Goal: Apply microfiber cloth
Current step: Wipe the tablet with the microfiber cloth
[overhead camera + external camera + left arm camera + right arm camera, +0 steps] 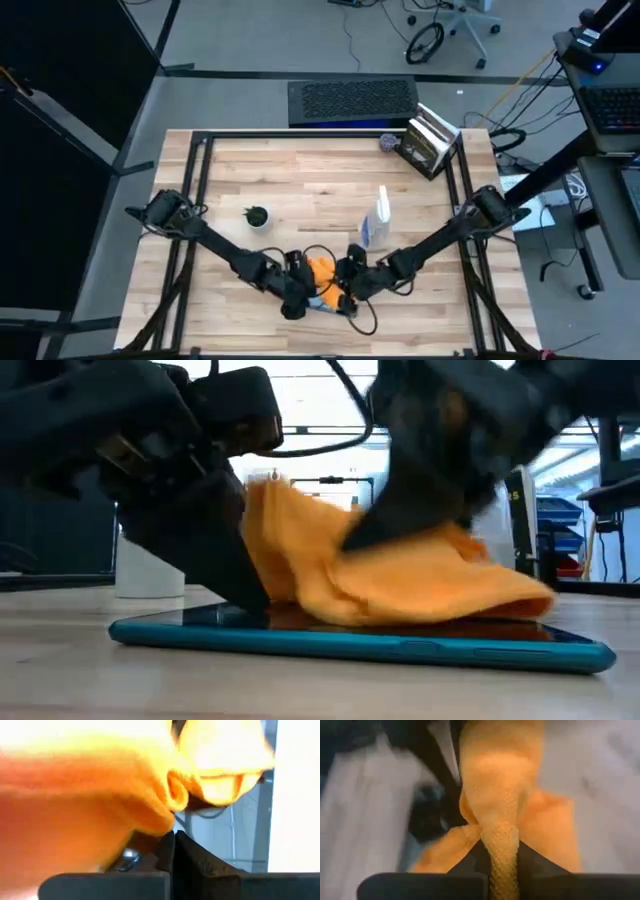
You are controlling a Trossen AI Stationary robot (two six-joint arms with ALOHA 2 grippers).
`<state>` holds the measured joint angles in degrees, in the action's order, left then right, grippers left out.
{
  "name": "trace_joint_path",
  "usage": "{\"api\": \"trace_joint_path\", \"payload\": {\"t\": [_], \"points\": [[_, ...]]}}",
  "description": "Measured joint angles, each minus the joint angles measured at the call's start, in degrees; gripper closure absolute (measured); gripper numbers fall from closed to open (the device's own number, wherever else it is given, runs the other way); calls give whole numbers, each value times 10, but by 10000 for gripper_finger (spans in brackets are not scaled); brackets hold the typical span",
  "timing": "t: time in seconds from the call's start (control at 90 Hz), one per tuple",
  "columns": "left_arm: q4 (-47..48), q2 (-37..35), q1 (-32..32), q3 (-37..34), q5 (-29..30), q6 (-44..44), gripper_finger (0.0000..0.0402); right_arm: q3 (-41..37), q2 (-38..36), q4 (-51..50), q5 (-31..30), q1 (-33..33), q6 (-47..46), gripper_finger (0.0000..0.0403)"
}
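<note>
A: Where's your microfiber cloth [400, 585] right now?

B: Bunched in a heap on the tablet [360, 645], which lies flat on the bench [320, 190] near its front edge, between your two arms.

A: And your right gripper [352, 284]?

B: Its jaws are clamped on a fold of the cloth; your right wrist view shows the orange fabric pinched between them.

A: Your left gripper [297, 297]?

B: Down at the tablet's other end, touching the cloth. Your left wrist view shows its jaws pressed together with the cloth draped just beyond them.

A: Anything else nearby?

B: The spray bottle [378, 222] stands just behind your right gripper, and a small potted plant [258, 215] sits well apart, on the left
</note>
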<state>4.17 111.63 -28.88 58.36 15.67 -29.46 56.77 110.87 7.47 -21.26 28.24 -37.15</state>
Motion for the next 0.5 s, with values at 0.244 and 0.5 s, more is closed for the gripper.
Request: {"api": "trace_joint_path", "payload": {"t": [0.244,0.5], "points": [[1,3,1,-10,1,-32,401,5,-17,-145,32,45,-53,389],[-12,0,0,-15,1,-30,401,-4,-95,-311,56,104,-104,389]]}}
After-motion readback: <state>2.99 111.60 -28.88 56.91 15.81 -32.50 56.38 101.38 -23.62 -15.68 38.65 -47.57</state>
